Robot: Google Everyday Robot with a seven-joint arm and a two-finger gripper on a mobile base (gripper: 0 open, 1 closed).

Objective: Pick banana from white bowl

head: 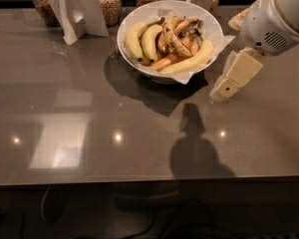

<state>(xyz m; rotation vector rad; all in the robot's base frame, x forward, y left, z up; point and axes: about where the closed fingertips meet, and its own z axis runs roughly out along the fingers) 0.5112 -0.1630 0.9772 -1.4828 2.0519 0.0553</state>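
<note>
Plainly, the grey glossy bench (pixel 89 133) takes up most of the scene. Toward its back sits the white bowl (pixel 169 4), paper-lined, and the banana (pixel 175 40), brown-mottled, lies across the heap inside. The gripper (pixel 225 87) hangs just right of the bowl, above the bench; its fingers are spread wide. Jars of grain (pixel 109 4) stand behind.

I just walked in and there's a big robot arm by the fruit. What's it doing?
The robot is going for a banana. Its gripper hangs over the table, just right of the white bowl, and touches no fruit yet. The spotty brown banana it wants lies in the bowl on top of the other bananas, not yet picked.
</note>
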